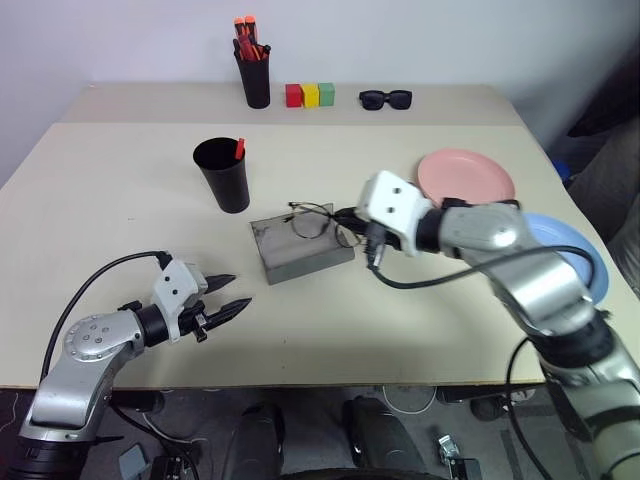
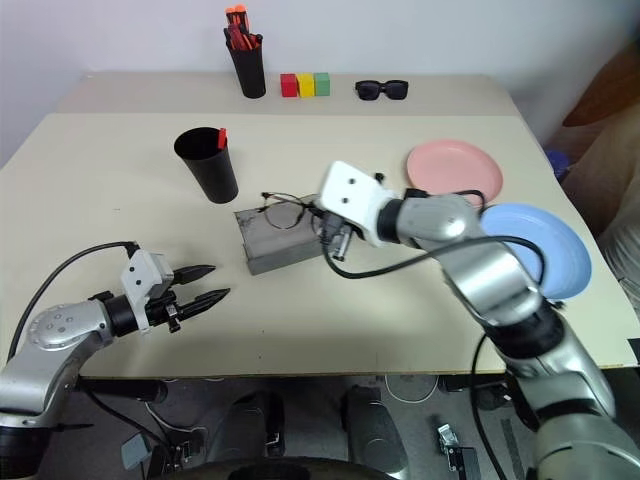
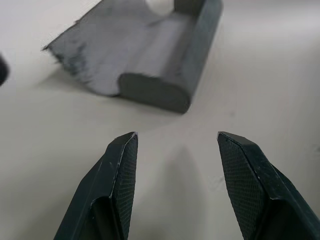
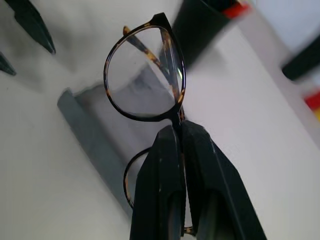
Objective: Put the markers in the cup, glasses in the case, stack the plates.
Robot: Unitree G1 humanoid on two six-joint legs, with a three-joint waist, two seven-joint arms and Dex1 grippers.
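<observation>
1. Left gripper (image 1: 229,292): fingers spread, empty, near the case (image 1: 300,248) on its left front side.
2. Case lies open, long axis across the table, right of the cup (image 1: 223,174).
3. Right gripper (image 4: 181,131): pinched on the glasses (image 4: 142,75) at the bridge, held just above the case; this arm is nearer.

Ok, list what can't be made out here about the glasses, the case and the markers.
- Glasses: the bridge and lower lens sit behind the shut right claw in the right wrist view.
- Case: in the eye views the glasses hang over it; whether they touch it cannot be told.
- Markers: a red tip shows above the cup rim; the cup wall hides anything else inside.
</observation>
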